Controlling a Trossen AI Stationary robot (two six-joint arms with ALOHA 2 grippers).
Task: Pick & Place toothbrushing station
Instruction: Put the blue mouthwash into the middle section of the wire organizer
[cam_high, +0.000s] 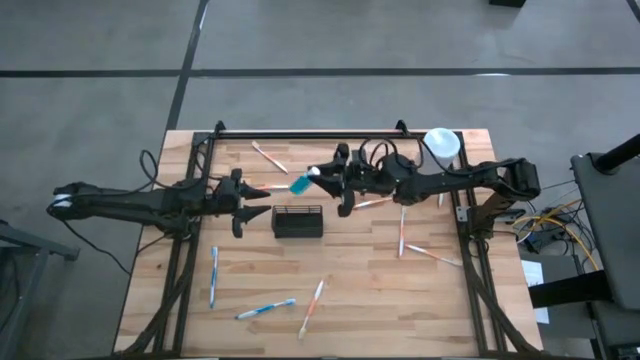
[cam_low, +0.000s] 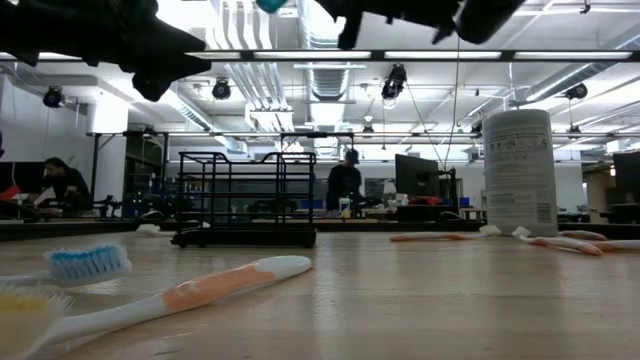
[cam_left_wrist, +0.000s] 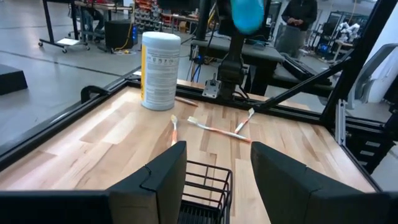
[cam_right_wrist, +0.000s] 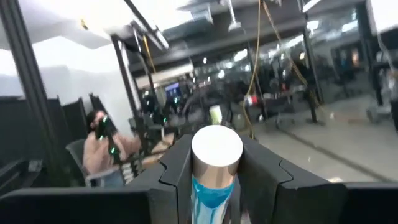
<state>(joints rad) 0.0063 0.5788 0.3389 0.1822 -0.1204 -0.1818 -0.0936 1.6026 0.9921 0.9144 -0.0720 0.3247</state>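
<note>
The toothbrushing station, a small black wire basket (cam_high: 297, 221), stands on the wooden table near its middle and shows in the low view as basket (cam_low: 245, 200). My right gripper (cam_high: 320, 180) hovers above and just beyond the basket's far side, shut on a blue tube with a white cap (cam_high: 304, 182). My left gripper (cam_high: 255, 202) waits open, level, just left of the basket (cam_left_wrist: 205, 193), with nothing between its fingers (cam_left_wrist: 166, 177). From the left wrist view the tube (cam_left_wrist: 247, 14) hangs high above the table. My right gripper pinches the tube between its two fingers (cam_right_wrist: 177, 165), on the sides just under the white cap (cam_right_wrist: 216, 148). The fingers come from the table's right, slanting a little upward. The tube is lifted clear of the table, its blue body (cam_right_wrist: 212, 193) tilted.
A tall white-topped canister (cam_high: 441, 145) stands at the far right corner. Several toothbrushes lie loose: one at the far side (cam_high: 270, 157), some right of the basket (cam_high: 402, 230), others near the front (cam_high: 265, 310), (cam_high: 213, 275). Black frame rails (cam_high: 310, 133) edge the table.
</note>
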